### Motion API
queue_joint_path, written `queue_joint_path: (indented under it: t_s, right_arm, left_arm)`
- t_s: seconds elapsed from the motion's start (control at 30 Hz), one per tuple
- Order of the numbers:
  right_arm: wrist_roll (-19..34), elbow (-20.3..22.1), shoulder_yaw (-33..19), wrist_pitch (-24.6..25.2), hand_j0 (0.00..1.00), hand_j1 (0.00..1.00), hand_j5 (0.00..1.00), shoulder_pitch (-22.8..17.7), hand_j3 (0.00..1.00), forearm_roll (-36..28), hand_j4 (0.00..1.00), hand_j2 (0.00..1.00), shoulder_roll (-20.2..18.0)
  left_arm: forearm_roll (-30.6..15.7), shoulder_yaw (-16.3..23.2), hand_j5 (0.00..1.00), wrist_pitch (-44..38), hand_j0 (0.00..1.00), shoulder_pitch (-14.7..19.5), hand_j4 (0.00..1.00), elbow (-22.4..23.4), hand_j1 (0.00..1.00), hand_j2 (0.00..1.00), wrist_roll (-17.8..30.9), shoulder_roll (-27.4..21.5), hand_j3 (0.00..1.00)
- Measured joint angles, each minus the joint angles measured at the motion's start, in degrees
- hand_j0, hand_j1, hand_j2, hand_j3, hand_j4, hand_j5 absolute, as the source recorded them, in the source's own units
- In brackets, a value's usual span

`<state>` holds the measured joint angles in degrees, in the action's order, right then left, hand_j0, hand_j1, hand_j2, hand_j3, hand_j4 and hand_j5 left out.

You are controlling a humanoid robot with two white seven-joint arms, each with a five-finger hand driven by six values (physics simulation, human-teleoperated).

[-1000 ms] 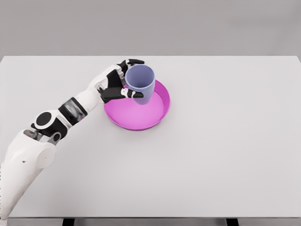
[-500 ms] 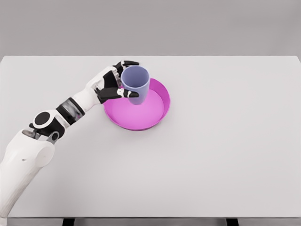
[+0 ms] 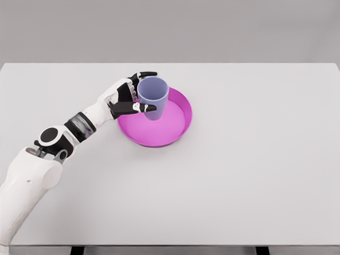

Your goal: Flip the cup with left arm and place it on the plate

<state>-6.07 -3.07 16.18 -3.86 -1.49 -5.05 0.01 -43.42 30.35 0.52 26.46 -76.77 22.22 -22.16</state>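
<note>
A lavender cup (image 3: 153,98) stands upright, mouth up, inside the back-middle part of the magenta plate (image 3: 169,130) at the table's centre. My left hand (image 3: 149,91) reaches in from the lower left and wraps the cup from its left side. Its fingers (image 3: 144,75) lie along the cup's far side and the thumb (image 3: 139,108) along its near side, both touching it. The cup's base rests on or just above the plate floor; I cannot tell which. The right arm is out of view.
The white table (image 3: 255,159) spreads wide around the plate, its front edge near the bottom of the view. My left forearm (image 3: 79,125) crosses the table's left part. Grey wall behind.
The cup has come down and slightly left, settling lower into the plate. The hand has stayed around it, its wrist drawing a little leftward.
</note>
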Motion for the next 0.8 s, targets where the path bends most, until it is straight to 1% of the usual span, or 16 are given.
queue_joint_path:
  t_s: [0.13,0.47,0.5,0.57,0.7,0.77,0.8]
  right_arm:
    - [0.00,0.00,-0.01,0.00,1.00,1.00,1.00,0.00,1.00,0.03,1.00,1.00,0.00]
    - [0.00,0.01,0.02,0.00,1.00,1.00,1.00,0.00,1.00,0.01,1.00,1.00,0.00]
    - [0.00,0.00,0.01,0.00,1.00,1.00,1.00,0.00,1.00,0.02,1.00,1.00,0.00]
    - [0.00,0.00,0.00,0.00,1.00,1.00,1.00,0.00,1.00,0.01,1.00,1.00,0.00]
    - [0.00,0.01,0.01,0.00,1.00,1.00,1.00,0.00,1.00,0.01,1.00,1.00,0.00]
    - [0.00,0.00,0.01,0.00,1.00,1.00,1.00,0.00,1.00,0.02,1.00,1.00,0.00]
    - [0.00,0.00,0.01,0.00,1.00,1.00,1.00,0.00,1.00,0.02,1.00,1.00,0.00]
  left_arm:
    - [0.00,0.05,1.00,0.00,1.00,0.09,1.00,-0.23,1.00,1.00,0.00,-0.10,1.00]
    - [0.01,-0.04,1.00,0.07,1.00,0.18,1.00,-0.50,1.00,1.00,0.00,-0.45,1.00]
    - [0.00,-0.08,1.00,0.10,1.00,0.96,1.00,-0.74,1.00,1.00,0.00,-0.65,1.00]
    - [0.02,-0.15,1.00,0.15,1.00,2.20,1.00,-1.22,1.00,1.00,0.01,-1.93,1.00]
    - [0.05,-0.31,1.00,0.20,1.00,3.08,1.00,-2.49,1.00,1.00,0.04,-5.14,1.00]
    - [0.03,-0.36,1.00,0.27,1.00,2.81,1.00,-4.22,1.00,1.00,0.25,-8.16,1.00]
    - [0.04,-0.34,1.00,0.31,1.00,2.37,1.00,-5.67,1.00,1.00,0.34,-10.76,1.00]
